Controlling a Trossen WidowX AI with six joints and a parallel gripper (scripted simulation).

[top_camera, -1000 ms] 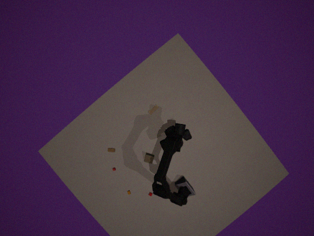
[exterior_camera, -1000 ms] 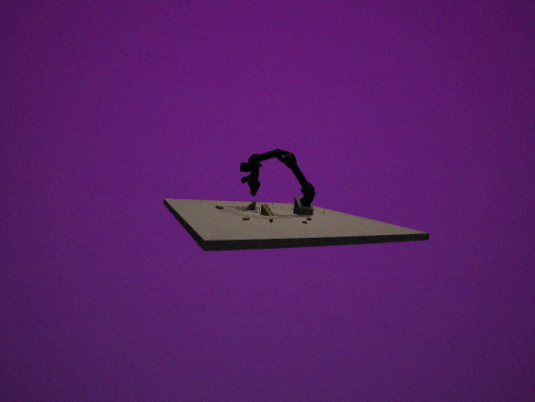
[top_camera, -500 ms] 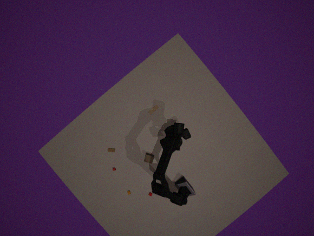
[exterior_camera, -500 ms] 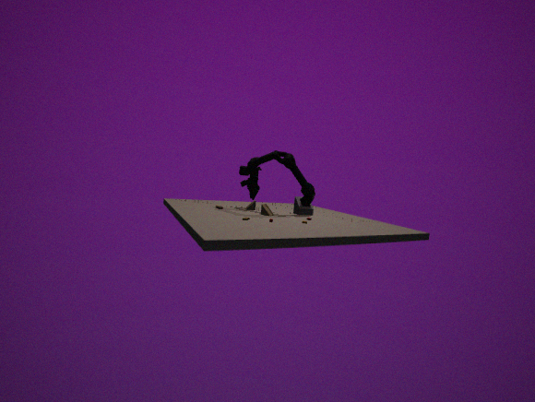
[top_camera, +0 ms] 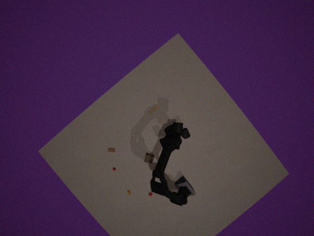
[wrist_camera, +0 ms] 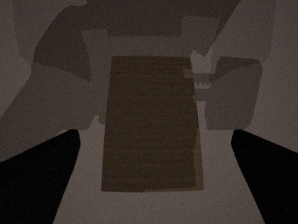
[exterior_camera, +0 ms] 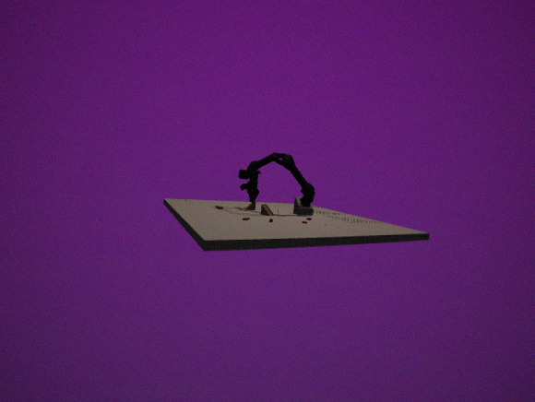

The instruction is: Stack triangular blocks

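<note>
One brown triangular block [exterior_camera: 251, 206] [wrist_camera: 150, 120] stands on the table [top_camera: 216, 162] [exterior_camera: 221, 230] under my gripper; in the top view the arm hides it. The other triangular block [top_camera: 149, 157] [exterior_camera: 267, 210] stands apart from it, nearer the robot's base, in the arm's shadow. My gripper [exterior_camera: 253, 201] [wrist_camera: 157, 137] is open and empty, pointing down just above the first block. In the wrist view that block lies between the two fingertips, with a gap on each side. Whether a fingertip is level with the block's top is too small to tell.
Two flat tan pieces lie farther off, one at the left [top_camera: 111, 150] [exterior_camera: 245, 218] and one farther from the base [top_camera: 153, 110] [exterior_camera: 219, 207]. Two small red cubes [top_camera: 113, 169] [top_camera: 150, 194] and an orange cube [top_camera: 129, 192] [exterior_camera: 304, 222] lie on the left side.
</note>
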